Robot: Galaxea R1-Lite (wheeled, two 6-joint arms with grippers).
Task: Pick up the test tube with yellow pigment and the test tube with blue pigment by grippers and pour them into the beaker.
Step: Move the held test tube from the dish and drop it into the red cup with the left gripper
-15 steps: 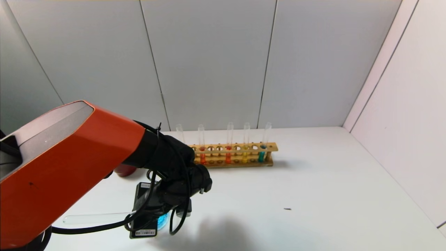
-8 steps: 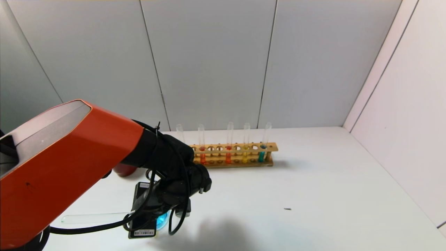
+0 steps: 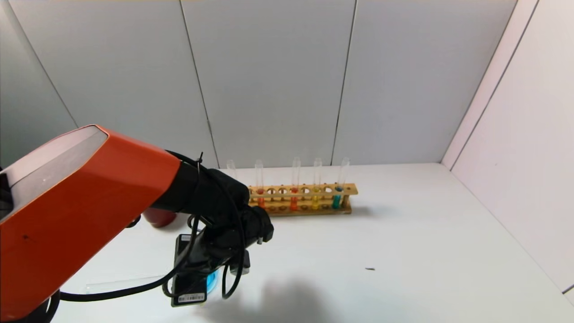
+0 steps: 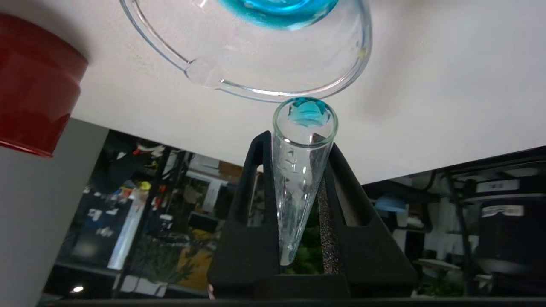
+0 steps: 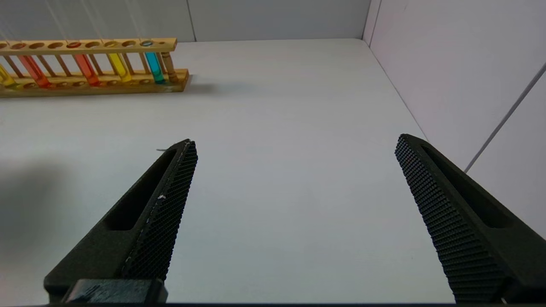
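left gripper (image 4: 303,238) clamps the blue test tube (image 4: 298,179), tipped with its mouth just beside the beaker (image 4: 341,76) rim; blue liquid pooled inside. risk: last drops miss onto the table (image 3: 403,251). yellow tube (image 3: 315,190) racked. right gripper (image 5: 294,213) wide open, empty.

Left gripper (image 4: 298,204) clamped; right gripper (image 5: 294,213) spread wide.

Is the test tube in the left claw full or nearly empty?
Nearly empty: the test tube in the left claw looks clear, and blue liquid sits in the beaker.
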